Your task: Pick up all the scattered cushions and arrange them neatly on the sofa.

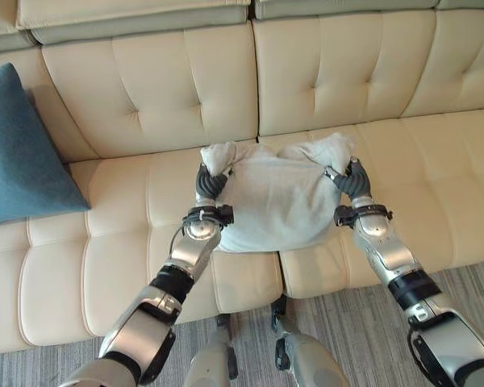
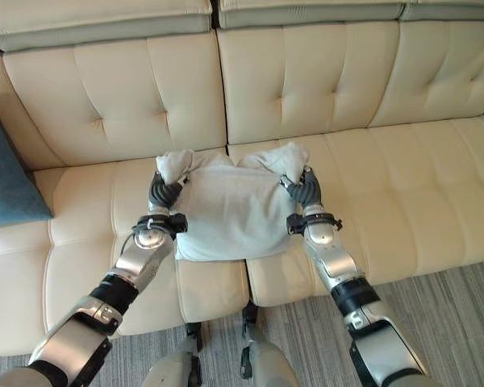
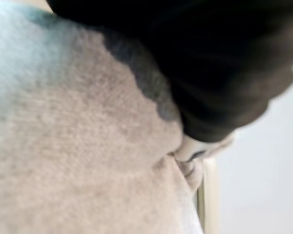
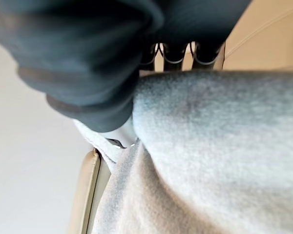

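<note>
Both hands hold one grey cushion [image 1: 276, 205] between them, just above the front part of the sofa [image 1: 129, 242] seat, near the seam where two seat sections meet. My left hand [image 1: 210, 184] pinches the upper left corner and my right hand [image 1: 348, 182] pinches the upper right corner; the cloth bunches up above each hand, so I judge that the fingers are curled round it. The right wrist view shows fingers [image 4: 175, 52] bent over the edge of the fabric. The left wrist view shows mostly the cloth pressed against the dark cover, so there I rely on the head views.

To do this step well, I think I should carry the cushion forward and up until its back meets the backrest [image 1: 153, 81], keep both corners level so it does not twist, and let go with both hands together. If one hand lets go first, the cushion will probably swing and fall flat.

At the far left a blue cushion [image 1: 20, 153] leans against the backrest, well apart from the grey one. Nothing lies between the grey cushion and the backrest, so the way looks free. Below the seat I see grey carpet [image 1: 460, 282].
</note>
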